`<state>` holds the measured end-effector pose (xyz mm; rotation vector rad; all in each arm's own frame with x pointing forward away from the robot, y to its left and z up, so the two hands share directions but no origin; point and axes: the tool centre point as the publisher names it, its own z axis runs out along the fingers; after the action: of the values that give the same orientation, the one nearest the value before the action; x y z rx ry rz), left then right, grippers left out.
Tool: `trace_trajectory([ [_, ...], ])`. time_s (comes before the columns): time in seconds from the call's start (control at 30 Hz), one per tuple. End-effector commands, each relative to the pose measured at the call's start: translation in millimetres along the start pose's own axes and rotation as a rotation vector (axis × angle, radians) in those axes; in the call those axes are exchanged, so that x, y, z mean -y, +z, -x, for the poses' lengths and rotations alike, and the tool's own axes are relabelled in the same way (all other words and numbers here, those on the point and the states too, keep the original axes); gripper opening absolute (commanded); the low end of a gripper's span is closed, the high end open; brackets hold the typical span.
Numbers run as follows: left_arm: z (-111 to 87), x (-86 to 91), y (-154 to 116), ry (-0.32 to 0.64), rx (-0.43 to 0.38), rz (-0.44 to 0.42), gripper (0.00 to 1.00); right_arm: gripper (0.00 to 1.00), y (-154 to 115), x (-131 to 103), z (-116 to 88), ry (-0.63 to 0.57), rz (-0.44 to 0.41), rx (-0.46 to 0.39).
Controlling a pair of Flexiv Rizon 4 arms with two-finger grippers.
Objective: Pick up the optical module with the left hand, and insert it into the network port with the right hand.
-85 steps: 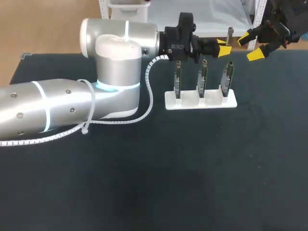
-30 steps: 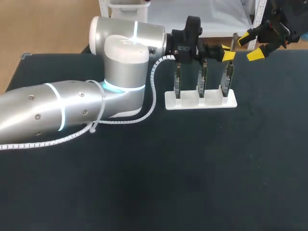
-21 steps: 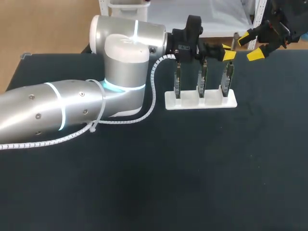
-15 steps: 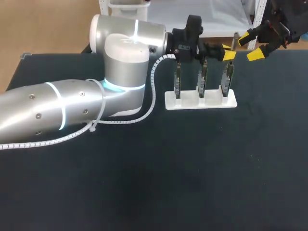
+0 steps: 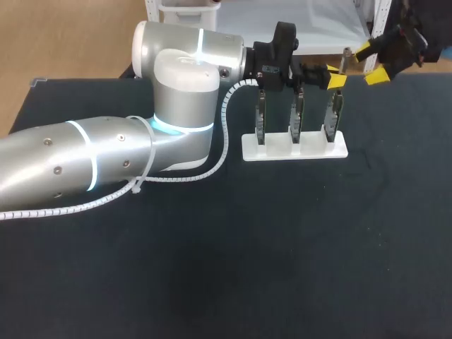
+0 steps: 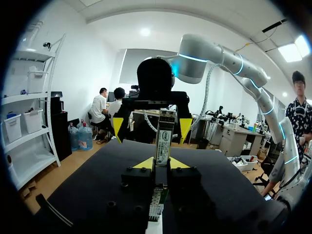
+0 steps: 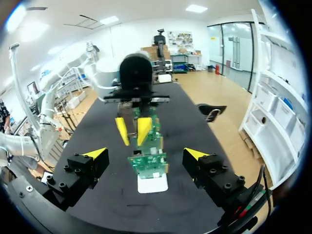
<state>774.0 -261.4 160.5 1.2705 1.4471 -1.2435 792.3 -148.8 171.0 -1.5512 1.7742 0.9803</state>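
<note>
- Stretched across the dark desk (image 5: 282, 268) to its far side: the left arm (image 5: 106, 155), low over the things there.
- Standing near the far edge: a white stand (image 5: 295, 150) with three upright boards (image 5: 296, 116). Nothing seen plugged into them, so plugging in judged not yet done.
- Hanging beside the far right corner: the right hand (image 5: 372, 62), spread wide and empty, turned toward the other hand. Taking over not yet begun, it seems.
- Just above the right-most board: the left hand (image 6: 162, 164), pinching the module (image 6: 163, 139) from two sides.
- Held upright, off the desk, between the two hands: the module itself. Picking up therefore judged done, with passing over and plugging in both left.
</note>
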Motion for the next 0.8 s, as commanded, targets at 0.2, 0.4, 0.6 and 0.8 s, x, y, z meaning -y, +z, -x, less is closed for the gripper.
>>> trace_trajectory([
  [0.2, 1.0, -2.8, 1.2, -0.003, -0.005, -0.004, 0.0, 1.0, -13.2, -14.9, 22.4, -0.048, -0.07, 0.009],
  [0.4, 1.0, -2.8, 1.2, -0.003, -0.005, -0.004, 0.0, 1.0, -11.5, -22.0, 35.9, -0.08, -0.02, 0.032],
  [0.6, 1.0, -2.8, 1.2, -0.003, -0.005, -0.004, 0.0, 1.0, -5.1, -24.9, 45.8, -0.09, 0.0, 0.051],
  [0.8, 1.0, -2.8, 1.2, -0.003, -0.005, -0.004, 0.0, 1.0, 0.0, -25.2, 46.4, -0.089, 0.009, 0.047],
])
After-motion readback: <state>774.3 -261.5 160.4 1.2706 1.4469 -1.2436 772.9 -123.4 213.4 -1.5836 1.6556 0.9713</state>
